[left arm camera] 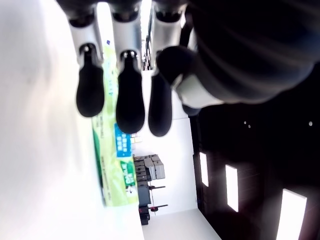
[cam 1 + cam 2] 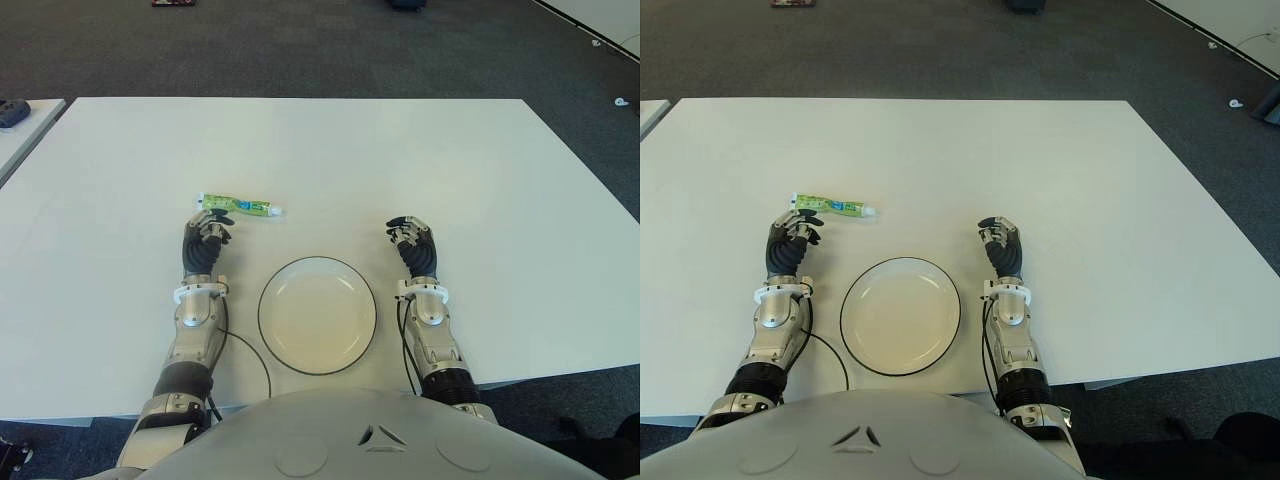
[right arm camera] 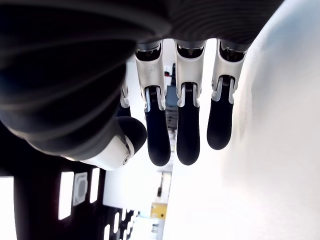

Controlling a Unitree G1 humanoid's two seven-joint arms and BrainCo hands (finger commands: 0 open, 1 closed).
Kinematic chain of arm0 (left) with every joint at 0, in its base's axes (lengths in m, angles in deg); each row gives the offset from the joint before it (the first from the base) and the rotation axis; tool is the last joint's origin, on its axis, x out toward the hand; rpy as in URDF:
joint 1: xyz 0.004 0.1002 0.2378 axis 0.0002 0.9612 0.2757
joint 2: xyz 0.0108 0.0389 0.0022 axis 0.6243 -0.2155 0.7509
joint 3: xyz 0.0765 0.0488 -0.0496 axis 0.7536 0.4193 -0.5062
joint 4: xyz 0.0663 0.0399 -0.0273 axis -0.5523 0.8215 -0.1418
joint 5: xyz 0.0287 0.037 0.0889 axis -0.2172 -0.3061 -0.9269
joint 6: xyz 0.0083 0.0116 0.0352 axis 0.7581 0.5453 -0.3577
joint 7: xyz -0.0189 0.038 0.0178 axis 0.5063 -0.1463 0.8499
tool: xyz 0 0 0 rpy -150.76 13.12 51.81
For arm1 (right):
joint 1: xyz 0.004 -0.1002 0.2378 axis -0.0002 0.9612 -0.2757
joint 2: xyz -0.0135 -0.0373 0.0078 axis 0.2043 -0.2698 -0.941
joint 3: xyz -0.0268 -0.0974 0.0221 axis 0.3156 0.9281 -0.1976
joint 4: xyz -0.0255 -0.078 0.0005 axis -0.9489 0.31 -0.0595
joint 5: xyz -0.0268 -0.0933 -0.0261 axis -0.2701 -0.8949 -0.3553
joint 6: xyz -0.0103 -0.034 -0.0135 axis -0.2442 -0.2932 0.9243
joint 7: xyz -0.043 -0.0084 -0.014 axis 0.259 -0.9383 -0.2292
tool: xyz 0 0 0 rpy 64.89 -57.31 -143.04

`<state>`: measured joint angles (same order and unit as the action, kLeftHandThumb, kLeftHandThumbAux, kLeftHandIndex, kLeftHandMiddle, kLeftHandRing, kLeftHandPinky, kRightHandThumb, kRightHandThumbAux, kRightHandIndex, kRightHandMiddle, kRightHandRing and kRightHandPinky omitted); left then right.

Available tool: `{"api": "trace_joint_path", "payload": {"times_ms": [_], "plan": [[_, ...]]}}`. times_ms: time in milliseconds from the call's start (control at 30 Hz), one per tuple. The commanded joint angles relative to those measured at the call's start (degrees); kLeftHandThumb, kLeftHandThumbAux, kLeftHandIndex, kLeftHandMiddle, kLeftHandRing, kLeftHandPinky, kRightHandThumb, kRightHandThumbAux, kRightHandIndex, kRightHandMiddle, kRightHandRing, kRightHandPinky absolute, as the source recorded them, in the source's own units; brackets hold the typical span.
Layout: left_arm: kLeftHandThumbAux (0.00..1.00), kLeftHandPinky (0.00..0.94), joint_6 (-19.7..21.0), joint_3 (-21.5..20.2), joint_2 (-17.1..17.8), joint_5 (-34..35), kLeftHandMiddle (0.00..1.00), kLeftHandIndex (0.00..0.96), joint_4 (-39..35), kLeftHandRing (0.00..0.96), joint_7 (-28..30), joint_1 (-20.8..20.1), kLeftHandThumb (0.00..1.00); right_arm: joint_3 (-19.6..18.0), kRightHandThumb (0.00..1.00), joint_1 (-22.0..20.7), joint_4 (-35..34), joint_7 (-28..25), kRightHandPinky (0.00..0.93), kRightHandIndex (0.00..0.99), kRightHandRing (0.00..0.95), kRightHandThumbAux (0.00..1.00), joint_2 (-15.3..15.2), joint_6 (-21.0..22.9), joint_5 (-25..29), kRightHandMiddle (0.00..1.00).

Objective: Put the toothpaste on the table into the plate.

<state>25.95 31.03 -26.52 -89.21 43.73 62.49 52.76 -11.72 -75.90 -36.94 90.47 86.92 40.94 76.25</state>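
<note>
Closest to the head camera sits the robot's grey torso (image 2: pixel 370 435), and just beyond it a white plate (image 2: pixel 317 315) with a thin dark rim lies on the white table (image 2: pixel 400 160), between the two forearms. Nothing is in the plate. A thin black cable (image 2: pixel 252 352) curls from the left forearm along the plate's left edge.

The left hand (image 2: pixel 206 240) shows to the left of the plate and a little farther out, its fingers (image 1: pixel 130 102) hanging loosely curled and gripping nothing. The toothpaste (image 2: pixel 240 206), a green tube with a white cap, lies flat on the table just past those fingertips, its cap end pointing toward the robot's right. In the left wrist view the tube runs beneath the fingertips with a gap between them, so the hand is not touching it. Nothing lies between the tube and the plate except bare tabletop.

The right hand (image 2: pixel 413 243) shows to the right of the plate, level with the left hand, its fingers (image 3: pixel 188 135) likewise relaxed and holding nothing.

Dark carpet (image 2: pixel 300 50) surrounds the table. A second white tabletop (image 2: pixel 20 125) edges in at the far left with a dark object (image 2: pixel 10 112) on it, and another white surface (image 2: pixel 600 20) cuts the far right corner.
</note>
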Motion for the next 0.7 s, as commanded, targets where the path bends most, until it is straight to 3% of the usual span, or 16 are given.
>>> {"api": "trace_joint_path", "payload": {"times_ms": [33, 133, 300, 433, 467, 500, 567, 700], "plan": [[0.68, 0.619, -0.09, 0.83, 1.87, -3.81, 0.506, 0.401, -0.74, 0.642, -1.8, -0.74, 0.833, -0.07, 0.708, -0.51, 0.6, 0.2, 0.445, 0.417, 0.432, 0.733, 0.2, 0.37, -0.2, 0.435], [0.68, 0.607, -0.56, 1.31, 3.4, -6.87, 0.503, 0.401, -2.83, 0.633, -2.89, -1.09, 0.832, -0.07, 0.708, -0.64, 0.69, 0.35, 0.444, 0.418, 0.432, 0.733, 0.26, 0.58, -0.25, 0.435], [0.679, 0.577, 1.94, 2.59, 7.58, -13.38, 0.509, 0.393, -9.38, 0.614, -2.89, -0.71, 0.831, -0.09, 0.709, -0.99, 1.18, 0.59, 0.451, 0.419, 0.436, 0.733, 0.46, 0.19, -0.16, 0.438], [0.67, 0.462, 2.48, 3.31, 10.7, -18.61, 0.493, 0.406, -8.33, 0.5, -5.95, -1.72, 0.835, -0.05, 0.708, -1.03, 1.31, 0.48, 0.451, 0.418, 0.438, 0.733, 0.49, 0.02, -0.06, 0.439], [0.675, 0.419, 2.92, 3.58, 12.67, -20.57, 0.465, 0.414, -6.38, 0.448, -7.13, -3.65, 0.793, -0.04, 0.707, -1.04, 1.34, 0.48, 0.45, 0.418, 0.438, 0.733, 0.49, -0.04, -0.08, 0.439], [0.557, 0.381, 3.13, 3.79, 13.98, -21.86, 0.434, 0.39, -4.81, 0.408, -7.99, -5.05, 0.759, -0.02, 0.707, -1.08, 1.41, 0.5, 0.449, 0.418, 0.438, 0.733, 0.51, -0.1, -0.11, 0.438], [0.439, 0.338, 3.68, 4.69, 16.38, -24.8, 0.388, 0.347, -1.37, 0.361, -10.15, -8.1, 0.732, 0.01, 0.706, -1.11, 1.51, 0.5, 0.451, 0.418, 0.438, 0.732, 0.53, -0.25, -0.13, 0.439], [0.307, 0.276, 4.52, 7.38, 19.36, -29.02, 0.282, 0.234, 3.77, 0.284, -13.5, -12.68, 0.723, 0.03, 0.706, -1.11, 1.58, 0.35, 0.455, 0.418, 0.44, 0.732, 0.55, -0.58, 0.01, 0.44]]}}
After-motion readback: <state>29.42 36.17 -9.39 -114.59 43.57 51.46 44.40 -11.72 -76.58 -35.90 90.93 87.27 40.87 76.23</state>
